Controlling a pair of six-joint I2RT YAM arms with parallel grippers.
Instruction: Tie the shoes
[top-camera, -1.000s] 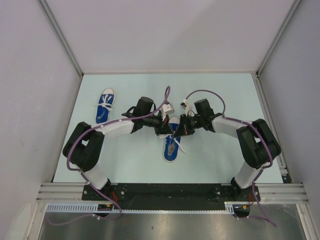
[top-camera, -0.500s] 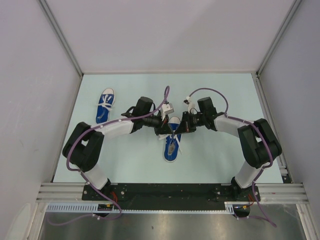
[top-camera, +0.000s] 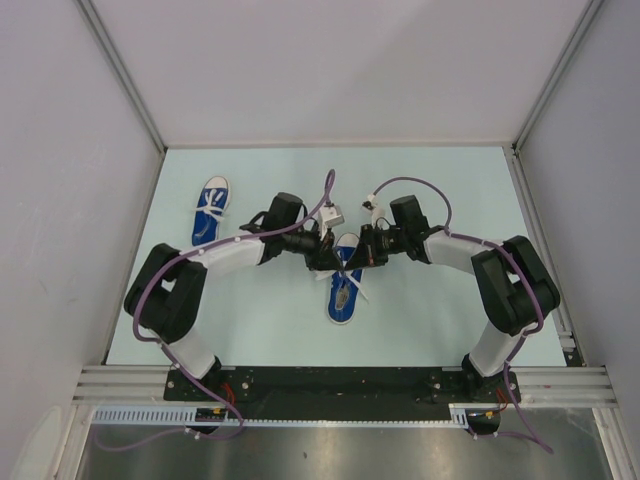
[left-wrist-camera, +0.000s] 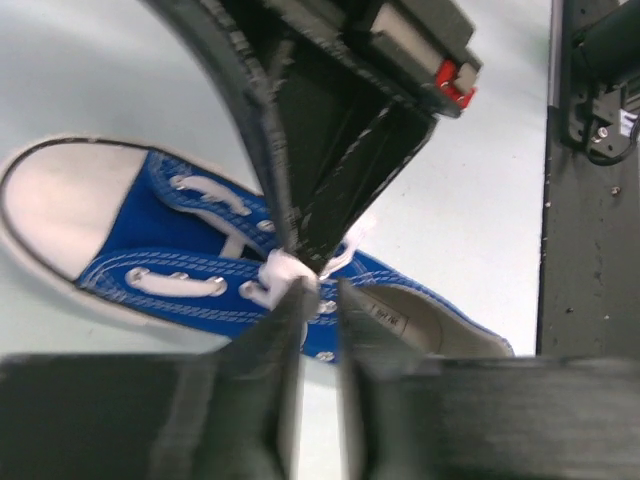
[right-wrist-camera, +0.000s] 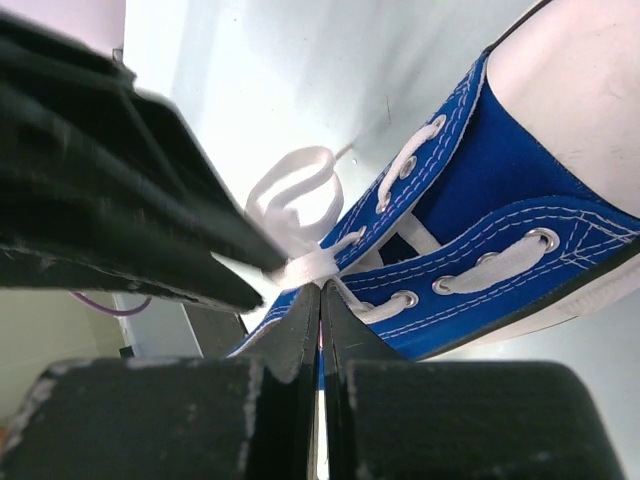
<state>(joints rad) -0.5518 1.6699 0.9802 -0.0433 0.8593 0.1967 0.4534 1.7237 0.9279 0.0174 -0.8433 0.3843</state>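
My right hand (right-wrist-camera: 320, 290) pinches the lace (right-wrist-camera: 300, 268) above the shoe (top-camera: 340, 300) to hold it taut — my left hand (left-wrist-camera: 322, 292) sits just beside, slightly parted, gripping nothing I see

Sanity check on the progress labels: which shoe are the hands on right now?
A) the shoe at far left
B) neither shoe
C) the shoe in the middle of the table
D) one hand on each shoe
C: the left hand and right hand meet at the laces of the middle shoe, while the far-left shoe lies alone, away from both.
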